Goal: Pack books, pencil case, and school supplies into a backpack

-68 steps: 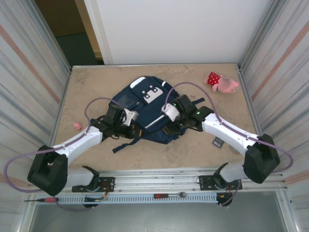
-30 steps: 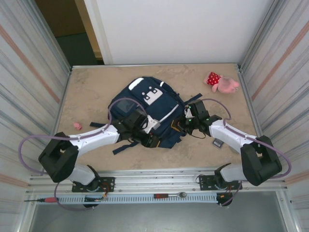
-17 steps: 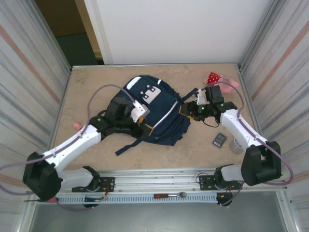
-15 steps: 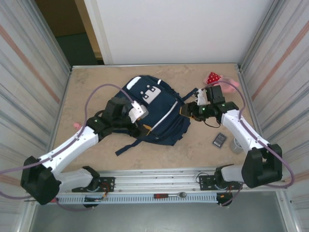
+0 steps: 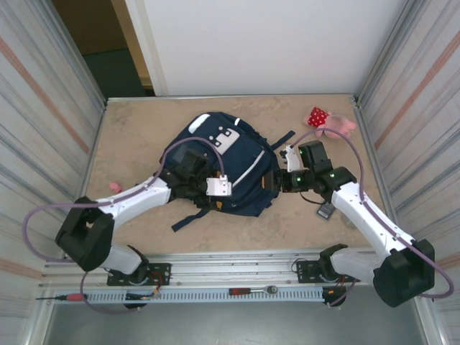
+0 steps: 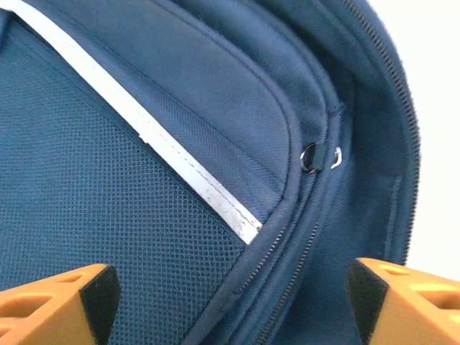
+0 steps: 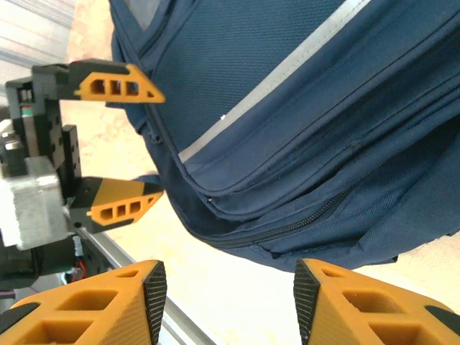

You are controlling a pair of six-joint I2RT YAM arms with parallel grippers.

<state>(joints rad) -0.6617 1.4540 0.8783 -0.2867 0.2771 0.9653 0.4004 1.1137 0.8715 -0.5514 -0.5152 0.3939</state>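
Note:
The navy backpack lies flat mid-table, its zips drawn shut in both wrist views. My left gripper hovers over its near side; close up, the gripper stands wide open above mesh fabric and a pale stripe, holding nothing. My right gripper is at the bag's right edge, and there too the gripper is open and empty, with the bag's lower seam and bare table between the fingers. A dark grey calculator peeks from under the right arm. The books and the pencil case are out of view.
A pink plush toy lies at the far right by the wall. A small pink object sits at the left. A loose strap trails toward the near edge. Corrugated walls close in both sides.
Both grippers have opened. The left arm swung back over the bag's near side. The right arm moved only slightly, staying by the bag's right edge.

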